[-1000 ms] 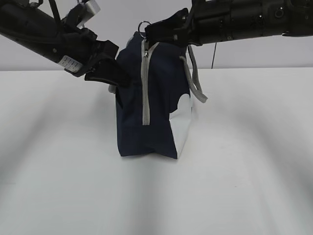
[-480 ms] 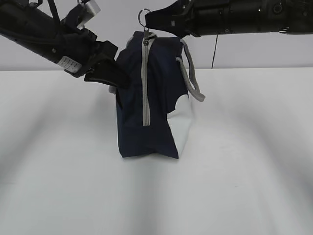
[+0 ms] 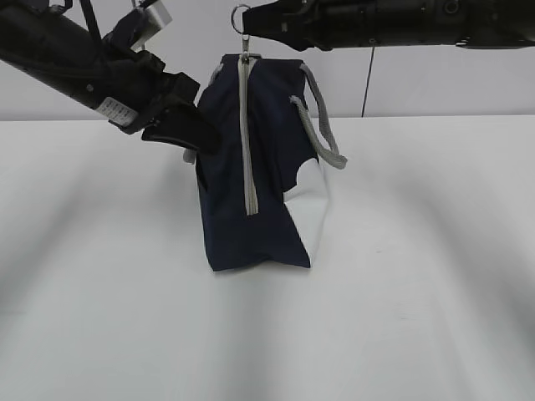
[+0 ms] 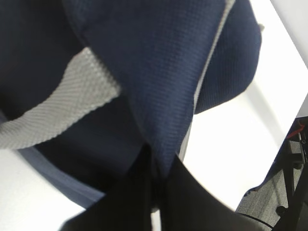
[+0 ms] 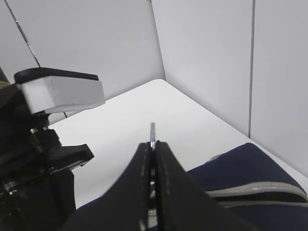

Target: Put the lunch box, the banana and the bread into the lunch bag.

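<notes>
**Both tools clamped on the lunch bag, zipper ring up top**

You have the lunch bag standing upright on the white surface, near the middle of the exterior view, its narrow end facing the camera. The grey zipper trim runs straight down that end, and a white side panel shows on the right face. A grey strap handle hangs loose over the right side.

Your right tool comes in level from the right above the bag, its jaws pressed together on the metal ring pull at the top of the zipper. In the right wrist view you see the ring's thin edge sticking up between the closed fingers.

Your left tool reaches in from the upper left and sits against the bag's left side near the top. In the left wrist view its jaws are nearly together, pinching a fold of the navy fabric, with another grey strap just beside it.
</notes>
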`<act>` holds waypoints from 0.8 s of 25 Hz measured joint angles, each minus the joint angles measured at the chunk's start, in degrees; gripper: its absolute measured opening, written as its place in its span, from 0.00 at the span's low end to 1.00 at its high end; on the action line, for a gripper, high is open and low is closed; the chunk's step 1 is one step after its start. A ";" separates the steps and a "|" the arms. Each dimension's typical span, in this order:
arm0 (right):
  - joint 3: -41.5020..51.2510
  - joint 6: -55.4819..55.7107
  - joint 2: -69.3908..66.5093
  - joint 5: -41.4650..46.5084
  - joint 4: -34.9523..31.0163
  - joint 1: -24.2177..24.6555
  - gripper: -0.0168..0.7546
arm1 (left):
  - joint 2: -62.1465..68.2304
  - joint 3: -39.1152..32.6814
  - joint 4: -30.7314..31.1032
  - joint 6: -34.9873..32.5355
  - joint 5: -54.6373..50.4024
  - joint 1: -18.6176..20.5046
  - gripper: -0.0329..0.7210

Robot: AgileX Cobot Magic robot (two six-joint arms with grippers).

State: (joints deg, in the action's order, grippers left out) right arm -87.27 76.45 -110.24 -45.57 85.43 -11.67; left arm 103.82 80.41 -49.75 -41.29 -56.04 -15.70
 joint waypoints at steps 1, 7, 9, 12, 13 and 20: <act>-0.73 0.26 -0.60 0.00 -0.05 0.00 0.00 | 0.00 0.00 0.19 0.00 0.00 0.00 0.05; -3.98 1.37 -2.92 2.31 0.05 0.00 0.00 | 0.00 0.05 1.12 0.00 -0.52 0.00 0.05; -5.18 2.45 -3.62 3.37 1.37 0.00 0.00 | 0.00 0.05 1.40 0.00 -0.84 0.00 0.05; -7.80 5.61 -5.62 3.71 3.72 0.00 0.00 | 0.00 0.05 1.97 0.00 -1.22 0.00 0.05; -8.74 6.63 -6.51 3.83 4.39 0.09 0.00 | 0.00 0.05 2.19 0.00 -1.52 0.00 0.04; -14.51 13.16 -10.57 3.90 9.19 2.08 0.00 | 0.00 0.05 3.32 0.00 -2.35 0.00 0.04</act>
State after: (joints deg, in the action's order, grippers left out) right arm -101.78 89.61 -120.80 -41.67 94.62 -9.59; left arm 103.82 80.46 -46.43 -41.29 -58.39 -15.70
